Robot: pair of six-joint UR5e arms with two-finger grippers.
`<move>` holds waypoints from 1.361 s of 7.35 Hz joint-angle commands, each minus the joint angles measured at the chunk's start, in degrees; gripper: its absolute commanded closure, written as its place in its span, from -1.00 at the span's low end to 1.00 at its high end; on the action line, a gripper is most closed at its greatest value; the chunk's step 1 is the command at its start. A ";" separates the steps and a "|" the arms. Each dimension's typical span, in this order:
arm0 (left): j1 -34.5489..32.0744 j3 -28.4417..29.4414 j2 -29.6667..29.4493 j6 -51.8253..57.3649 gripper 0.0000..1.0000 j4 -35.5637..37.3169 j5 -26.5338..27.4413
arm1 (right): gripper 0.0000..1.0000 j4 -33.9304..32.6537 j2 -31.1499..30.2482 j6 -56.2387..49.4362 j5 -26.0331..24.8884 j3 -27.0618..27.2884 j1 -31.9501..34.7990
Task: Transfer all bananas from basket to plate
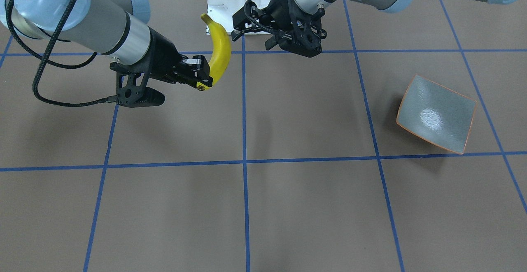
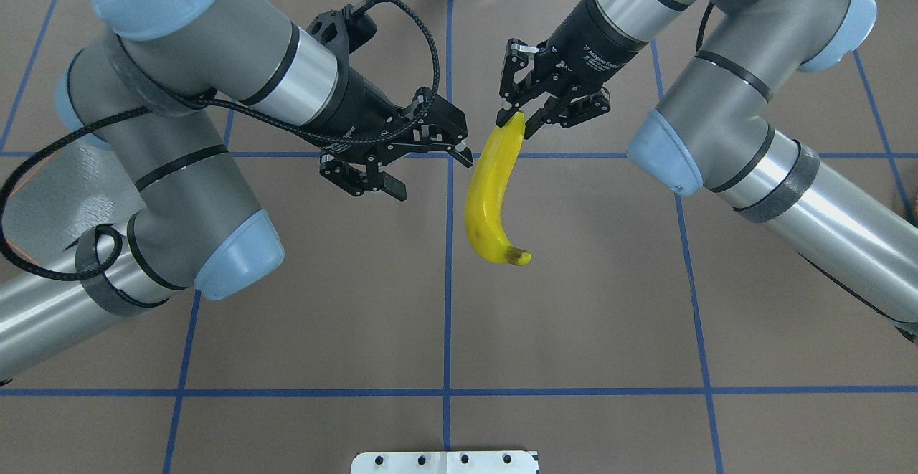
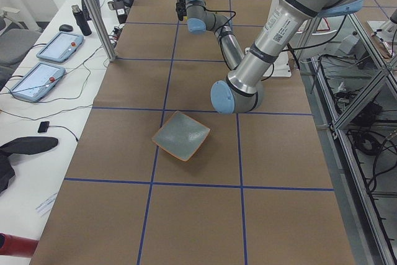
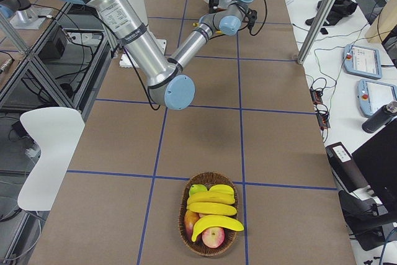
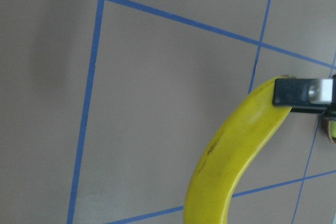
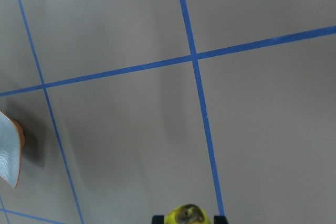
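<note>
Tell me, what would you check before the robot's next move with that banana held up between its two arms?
1. Right claw shut on the end of the banana: ok.
2. Left claw open to receive it: ok.
3. Left claw around the banana: not ok; it is beside the banana, not around it.
4. Plate bare, with nothing lying on it: ok.
5. Right claw's hold firm enough not to slip: cannot tell.
6. Basket cleared of bananas: not ok; other bananas lie in it.
</note>
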 commanded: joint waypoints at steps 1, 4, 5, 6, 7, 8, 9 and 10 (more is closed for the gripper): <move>1.50 0.19 -0.12 -1.54 -1.00 -1.03 2.63 | 1.00 0.17 0.37 0.77 0.01 -0.04 -0.01; 4.58 0.37 -0.03 -2.07 -1.00 -0.85 6.94 | 1.00 0.17 0.90 1.48 0.10 -0.04 0.16; 4.67 0.46 -0.03 -2.08 -1.00 -0.85 7.03 | 1.00 0.17 0.99 1.92 0.10 -0.04 0.17; 4.75 0.54 -0.03 -2.08 -1.00 -0.85 7.03 | 1.00 0.17 0.99 1.92 0.19 0.05 0.17; 4.84 0.54 -0.12 -2.08 -0.99 -0.85 7.03 | 1.00 0.17 1.08 1.92 0.19 0.14 0.17; 4.84 0.54 -0.12 -2.08 -0.97 -0.85 7.03 | 1.00 0.26 1.08 2.01 0.28 0.23 0.17; 5.19 0.46 -0.12 -2.08 -0.96 -0.85 7.03 | 1.00 0.26 1.17 2.01 0.36 0.49 0.17; 5.20 0.37 -0.12 -2.16 -0.89 -0.85 7.03 | 1.00 0.26 1.17 2.27 0.45 0.58 0.17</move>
